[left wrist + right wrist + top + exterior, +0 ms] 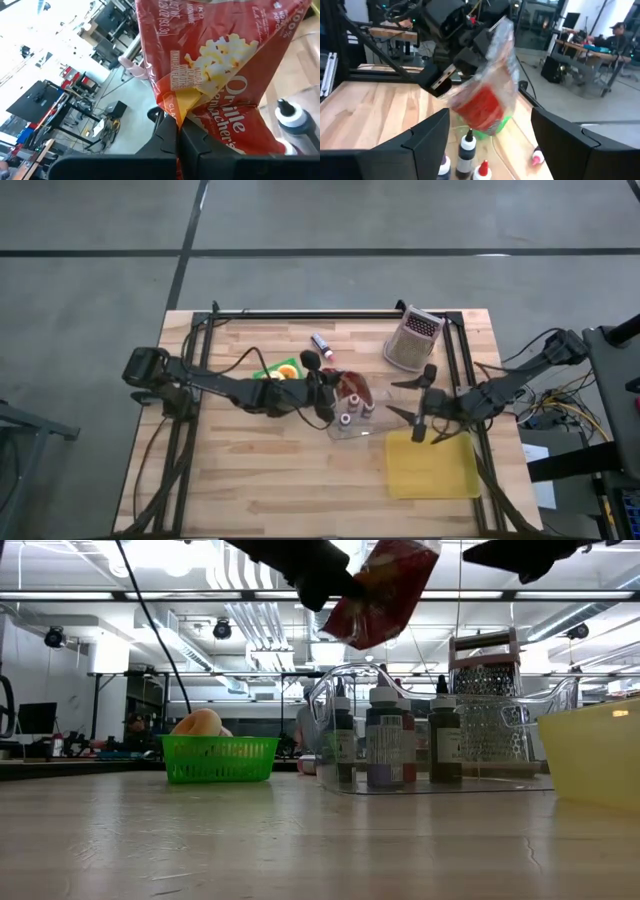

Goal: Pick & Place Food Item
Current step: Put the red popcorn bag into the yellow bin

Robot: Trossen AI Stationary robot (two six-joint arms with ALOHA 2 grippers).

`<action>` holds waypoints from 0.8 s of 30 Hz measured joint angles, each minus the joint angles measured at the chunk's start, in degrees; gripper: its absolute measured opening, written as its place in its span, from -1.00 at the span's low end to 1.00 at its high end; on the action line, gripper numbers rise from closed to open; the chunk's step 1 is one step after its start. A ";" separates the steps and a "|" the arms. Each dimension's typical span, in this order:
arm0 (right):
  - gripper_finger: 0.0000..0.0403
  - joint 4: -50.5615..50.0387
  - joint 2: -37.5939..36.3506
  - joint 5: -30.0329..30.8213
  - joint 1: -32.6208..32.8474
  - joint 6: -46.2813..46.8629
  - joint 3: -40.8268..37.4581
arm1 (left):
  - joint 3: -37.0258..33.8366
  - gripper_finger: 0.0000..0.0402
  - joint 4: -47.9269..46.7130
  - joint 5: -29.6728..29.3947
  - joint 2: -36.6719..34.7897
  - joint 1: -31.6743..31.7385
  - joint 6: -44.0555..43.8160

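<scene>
My left tool [177, 131] is clamped tight on the lower edge of the popcorn bag [220, 75], fingers pressed together on the red and yellow wrapper. In the high view that tool [325, 395] sits near the middle of the tabletop [270, 470], with the bag [355, 387] held up in the air over the clear tray [352, 430]. From the low view the bag [380, 590] hangs tilted above the tray [440, 785], apart from the bottles [385, 740] standing upright inside it.

My right tool [418, 420] is spread wide and holds nothing. It hovers just right of the tray, by the far edge of the yellow bin [432, 465]. In its wrist view the two fingers [427, 137] stand far apart, and the bag [487, 100] shows between them farther off, with my left arm behind it.

Left of the tray, the green basket [277, 370] holds a round pale item [200, 723]. A small tube [322, 342] lies toward the far edge of the tabletop. The metal grater [412, 340] stands at the far right, just beyond the right tool.

A person [615, 32] sits at a desk in the room beyond.
</scene>
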 joint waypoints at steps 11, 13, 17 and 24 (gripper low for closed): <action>0.51 4.34 10.13 4.28 -0.20 3.45 2.06 | -0.28 -1.00 3.21 1.70 0.22 1.03 -0.02; 0.51 4.38 11.39 4.29 -0.22 3.97 2.56 | -0.29 -1.00 4.05 1.68 0.22 1.17 -0.21; 0.51 6.61 14.07 4.28 -0.73 3.99 3.19 | -0.33 -1.00 4.45 2.01 0.22 1.15 -0.27; 0.50 12.93 16.97 3.74 -4.49 0.90 3.21 | -0.35 -1.00 4.68 3.69 0.22 1.24 -1.51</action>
